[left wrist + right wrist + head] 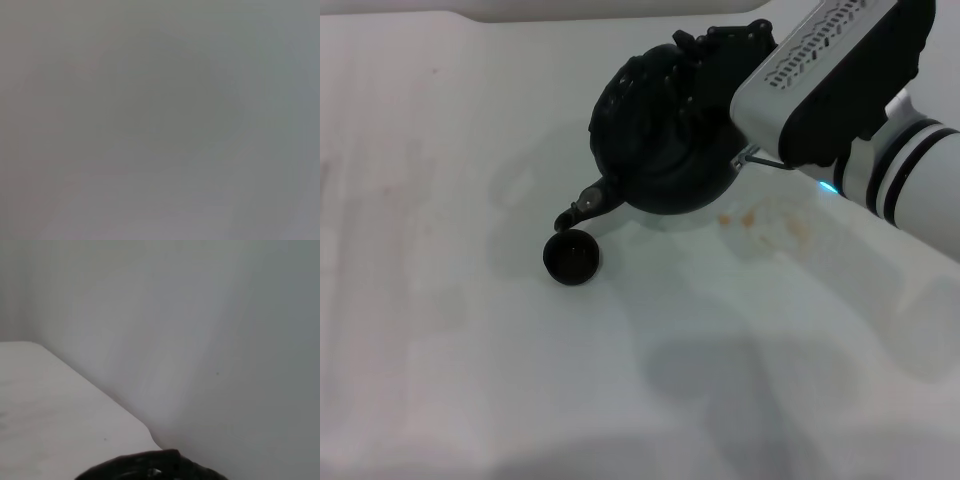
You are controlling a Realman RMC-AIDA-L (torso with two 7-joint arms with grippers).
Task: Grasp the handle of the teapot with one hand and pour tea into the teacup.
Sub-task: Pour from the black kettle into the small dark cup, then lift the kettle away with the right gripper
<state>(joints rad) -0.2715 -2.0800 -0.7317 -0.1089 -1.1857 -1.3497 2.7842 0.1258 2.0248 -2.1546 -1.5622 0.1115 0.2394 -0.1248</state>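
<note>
In the head view the black teapot (665,130) is tilted over to the left, with its short spout (585,203) pointing down. The spout tip hangs just above the far rim of the tiny dark teacup (571,256), which stands on the white table. I cannot make out a stream of tea. My right gripper (725,48) is at the top of the pot, shut on the handle (695,45), which it mostly hides. A black edge of the pot (150,467) shows in the right wrist view. My left gripper is out of view.
Small amber drops (760,222) lie on the white table (470,380) right of the pot, under my right arm (880,130). The table's far edge (440,15) runs along the back. The left wrist view shows only a plain grey surface.
</note>
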